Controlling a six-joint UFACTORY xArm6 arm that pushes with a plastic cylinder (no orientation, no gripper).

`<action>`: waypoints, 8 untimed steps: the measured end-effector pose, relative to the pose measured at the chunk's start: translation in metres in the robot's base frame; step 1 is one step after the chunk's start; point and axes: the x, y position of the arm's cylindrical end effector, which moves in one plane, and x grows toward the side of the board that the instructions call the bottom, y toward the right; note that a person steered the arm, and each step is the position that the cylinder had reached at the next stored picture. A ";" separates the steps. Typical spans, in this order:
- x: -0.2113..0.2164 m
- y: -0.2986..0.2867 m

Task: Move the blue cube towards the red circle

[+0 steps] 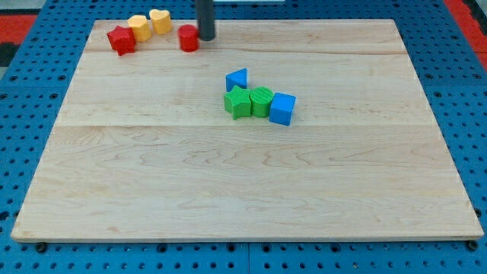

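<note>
The blue cube (282,108) sits near the board's middle, touching the right side of a green round block (261,101). The red circle (189,37) stands near the view's top, left of centre. My tip (206,37) is at the view's top, right beside the red circle on its right, far up and left of the blue cube.
A green star-like block (238,102) touches the green round block's left side. A blue triangle (237,78) lies just above them. A red star-like block (121,39) and two yellow blocks (139,27) (160,20) cluster at the top left. The wooden board (243,190) lies on blue pegboard.
</note>
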 end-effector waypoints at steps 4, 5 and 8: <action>0.026 0.017; 0.040 0.074; 0.152 0.143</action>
